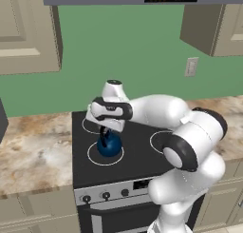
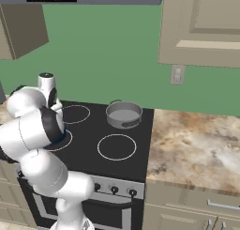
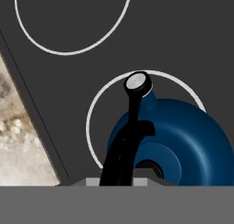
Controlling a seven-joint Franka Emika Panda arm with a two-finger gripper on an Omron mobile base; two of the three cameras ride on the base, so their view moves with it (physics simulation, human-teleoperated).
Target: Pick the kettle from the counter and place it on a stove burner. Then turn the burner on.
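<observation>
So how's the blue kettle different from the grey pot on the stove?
The kettle is small, round, glossy dark blue; the pot is wider, straight-sided, grey steel. The kettle has a black arched handle with the claw at it; the pot stands alone, open-topped. The kettle is over a front burner ring; the pot is at the back of the cooktop. Both are on the black cooktop.

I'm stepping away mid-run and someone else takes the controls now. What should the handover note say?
Gripper: shut on the kettle's handle, directly above the stove.
Kettle: over the front-left burner, inside its white ring; whether it already rests on the glass can't be told.
Pot: on the back-right burner, not involved.
Done: kettle taken off the counter and brought to the burner.
Left: release the handle, then turn that burner's knob on the front panel.
</observation>
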